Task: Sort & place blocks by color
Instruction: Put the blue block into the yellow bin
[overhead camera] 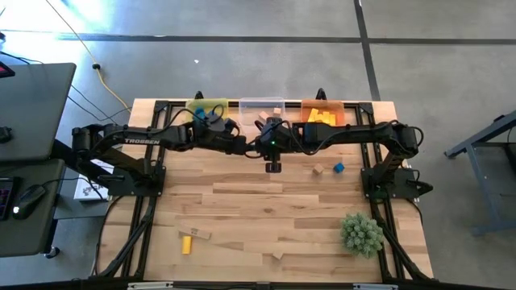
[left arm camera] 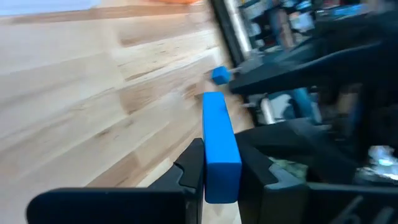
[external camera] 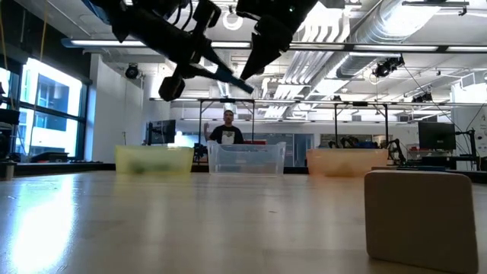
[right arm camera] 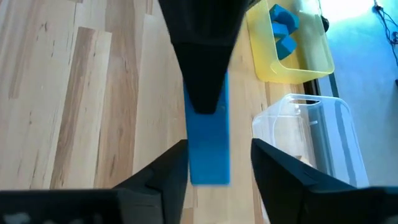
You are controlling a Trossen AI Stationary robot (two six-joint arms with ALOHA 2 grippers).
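My left gripper (left arm camera: pixel 221 163) is shut on a blue bar (left arm camera: pixel 217 134), held above the table's far middle, where both arms meet in the high view. My right gripper (right arm camera: pixel 219 158) is open. Its fingers stand on either side of the bar's other end (right arm camera: pixel 208 155), and I cannot tell whether they touch it. On the table lie a blue cube (overhead camera: pixel 339 167), a tan cube (overhead camera: pixel 318 169), a tan bar (overhead camera: pixel 196 233), a yellow bar (overhead camera: pixel 187 244) and a tan piece (overhead camera: pixel 278 254). My left gripper pinches the blue bar between its two fingers at one end (left arm camera: pixel 219 180). The rest of the bar sticks out past the fingertips toward the table's right. The bar is lifted clear of the table. In the right wrist view the left fingers (right arm camera: pixel 202 74) cover the bar's far end.
Along the far edge stand a yellow bin (overhead camera: pixel 208 109) with blue blocks, a clear bin (overhead camera: pixel 262 106) and an orange bin (overhead camera: pixel 324 113) with yellow blocks. A spiky green plant ball (overhead camera: pixel 361 234) sits near right. A person (external camera: pixel 227 129) stands behind the table.
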